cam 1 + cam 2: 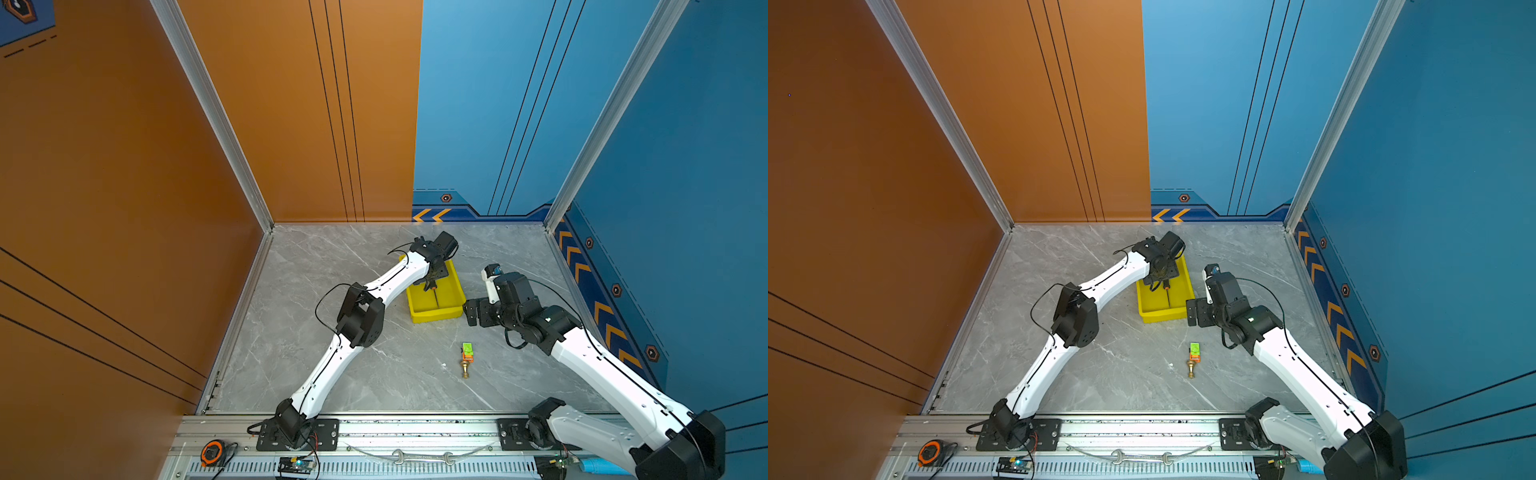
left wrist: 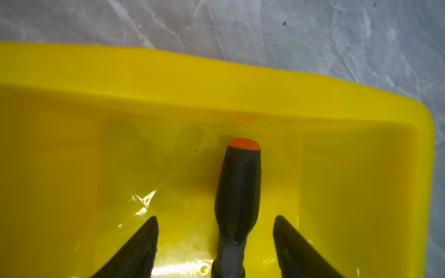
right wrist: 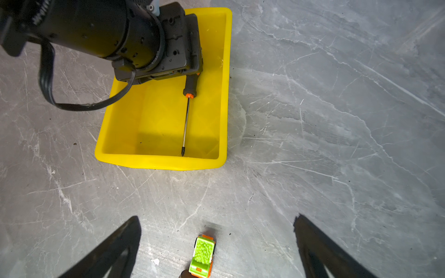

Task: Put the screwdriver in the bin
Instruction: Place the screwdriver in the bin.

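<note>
Yellow plastic bin (image 3: pixel 159 163): a shallow rectangular tray with a rolled rim, set on the far half of the grey marbled tabletop (image 1: pixel 332 374).
Black-handled screwdriver (image 3: pixel 185 120): long and slim, with an orange collar and a thin metal shaft; it is laid lengthwise on the bin floor, with the orange-capped handle end near the far end wall and the tip just short of the near end wall.
Left gripper (image 2: pixel 215 218): the black fingers are spread to either side of the handle with clear gaps, and nothing is gripped.
Right gripper (image 3: pixel 216 216): the jaws are held apart and empty, just beside the bin's near right corner.
Step in hand: the letting-go over the bin; the placement is judged done.
Next move: a straight lift of the left gripper is called for, with the fingers kept wide so that the handle is not snagged.
</note>
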